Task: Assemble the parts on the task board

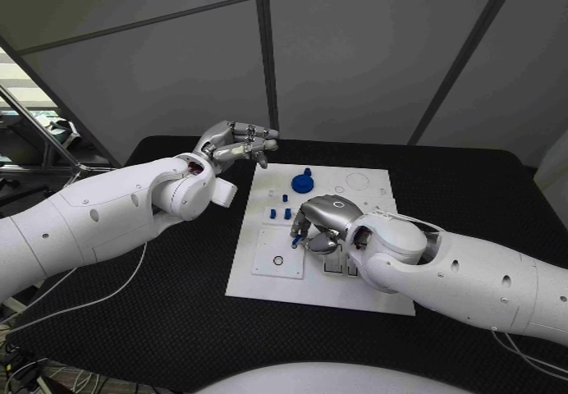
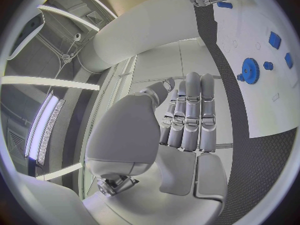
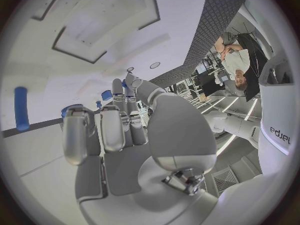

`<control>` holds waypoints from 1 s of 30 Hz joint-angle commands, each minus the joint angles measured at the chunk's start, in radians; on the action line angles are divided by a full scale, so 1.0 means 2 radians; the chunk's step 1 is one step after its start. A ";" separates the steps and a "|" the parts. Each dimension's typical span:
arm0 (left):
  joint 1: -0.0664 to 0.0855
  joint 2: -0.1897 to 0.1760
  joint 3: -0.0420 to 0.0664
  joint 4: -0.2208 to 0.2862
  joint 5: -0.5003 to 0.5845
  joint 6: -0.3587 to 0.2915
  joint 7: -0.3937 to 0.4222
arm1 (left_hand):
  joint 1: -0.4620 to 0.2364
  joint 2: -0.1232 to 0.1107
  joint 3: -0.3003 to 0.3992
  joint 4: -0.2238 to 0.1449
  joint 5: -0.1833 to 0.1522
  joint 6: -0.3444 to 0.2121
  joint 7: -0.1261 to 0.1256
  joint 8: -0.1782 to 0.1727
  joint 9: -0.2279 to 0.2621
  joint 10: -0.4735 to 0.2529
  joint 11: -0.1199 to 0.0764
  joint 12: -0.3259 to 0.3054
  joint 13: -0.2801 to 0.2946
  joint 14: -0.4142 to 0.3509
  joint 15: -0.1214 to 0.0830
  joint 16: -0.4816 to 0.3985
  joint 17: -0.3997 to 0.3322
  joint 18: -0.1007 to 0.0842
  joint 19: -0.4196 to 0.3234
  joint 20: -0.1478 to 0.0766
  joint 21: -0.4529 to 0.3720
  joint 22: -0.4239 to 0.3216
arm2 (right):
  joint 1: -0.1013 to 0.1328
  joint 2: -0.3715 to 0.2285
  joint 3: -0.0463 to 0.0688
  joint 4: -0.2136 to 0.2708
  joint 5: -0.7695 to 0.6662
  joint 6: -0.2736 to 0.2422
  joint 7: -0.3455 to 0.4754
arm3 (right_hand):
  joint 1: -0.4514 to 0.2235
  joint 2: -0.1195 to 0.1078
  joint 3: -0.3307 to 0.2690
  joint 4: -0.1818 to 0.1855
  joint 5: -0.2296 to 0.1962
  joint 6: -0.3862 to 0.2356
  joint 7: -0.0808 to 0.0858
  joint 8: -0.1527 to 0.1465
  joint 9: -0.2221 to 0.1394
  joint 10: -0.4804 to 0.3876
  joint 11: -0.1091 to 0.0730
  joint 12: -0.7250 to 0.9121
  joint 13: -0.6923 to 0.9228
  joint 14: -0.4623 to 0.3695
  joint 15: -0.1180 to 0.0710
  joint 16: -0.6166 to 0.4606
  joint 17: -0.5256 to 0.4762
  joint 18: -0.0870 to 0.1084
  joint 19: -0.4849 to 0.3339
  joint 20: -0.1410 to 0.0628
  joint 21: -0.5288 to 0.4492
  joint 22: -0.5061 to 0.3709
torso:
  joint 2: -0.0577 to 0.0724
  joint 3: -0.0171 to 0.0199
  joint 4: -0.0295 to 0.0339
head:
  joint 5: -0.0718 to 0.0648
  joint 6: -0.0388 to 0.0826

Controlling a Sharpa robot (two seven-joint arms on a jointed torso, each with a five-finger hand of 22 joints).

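Note:
The white task board [image 1: 267, 275] lies in the middle of the black table. A blue gear [image 1: 303, 180] and small blue parts [image 1: 288, 198] sit on its far half; the left wrist view shows the gear [image 2: 250, 70] too. My right hand [image 1: 322, 226] hovers low over the board's middle with its fingers [image 3: 110, 126] partly curled. A blue peg [image 3: 22, 115] lies on the board beside it. A bit of blue [image 1: 296, 241] shows at its fingertips; whether it is held I cannot tell. My left hand [image 1: 237, 144] is raised beyond the board's far left corner, its fingers [image 2: 190, 116] holding nothing.
A raised white plate [image 1: 278, 256] with a small black ring sits on the board's near left. Black table surface [image 1: 142, 320] surrounds the board on all sides. Grey wall panels stand behind the table.

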 commanded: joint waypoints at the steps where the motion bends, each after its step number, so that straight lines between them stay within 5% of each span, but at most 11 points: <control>1: 0.001 0.001 0.000 0.000 0.002 0.006 0.000 | 0.000 0.003 0.000 -0.003 0.002 0.000 0.002 -0.002 0.001 -0.003 0.000 -0.001 0.001 0.001 0.004 -0.002 -0.001 -0.006 -0.001 0.002 -0.002 -0.001 | 0.001 0.000 0.000 0.003 -0.014 0.008 -0.004 | -0.004 -0.001 0.001 0.003 -0.002 0.005 0.000 0.002 0.001 -0.001 -0.001 -0.002 -0.001 0.016 -0.003 0.000 0.001 -0.003 0.016 -0.003 0.003 0.043 | 0.000 0.0000 0.0003 | 0.001 -0.001; 15: 0.001 0.000 0.000 0.000 0.002 0.006 0.000 | 0.000 0.003 0.000 -0.003 0.002 0.000 0.002 -0.002 0.001 -0.003 0.000 -0.001 0.001 0.001 0.004 -0.002 -0.001 -0.006 -0.001 0.002 -0.002 -0.001 | 0.001 0.002 0.000 0.006 -0.026 0.030 -0.008 | -0.005 -0.003 0.000 0.006 -0.005 0.006 -0.001 0.002 0.001 -0.001 -0.001 -0.002 -0.001 0.016 -0.004 0.000 0.001 -0.004 0.016 -0.004 0.004 0.043 | 0.000 -0.0001 0.0004 | 0.002 -0.002; 30: 0.001 0.001 0.000 -0.002 0.002 0.007 -0.001 | 0.000 0.003 0.000 -0.003 0.002 -0.001 0.002 -0.003 0.001 -0.004 0.000 -0.001 0.001 0.001 0.004 -0.003 -0.001 -0.006 -0.001 0.002 -0.002 -0.001 | 0.001 0.004 0.000 0.011 -0.054 0.024 -0.021 | -0.006 -0.003 0.000 0.007 -0.008 0.006 -0.001 0.002 0.002 0.000 -0.001 -0.001 -0.001 0.016 -0.004 0.000 0.000 -0.004 0.018 -0.004 0.006 0.047 | 0.000 0.0001 0.0001 | 0.002 -0.002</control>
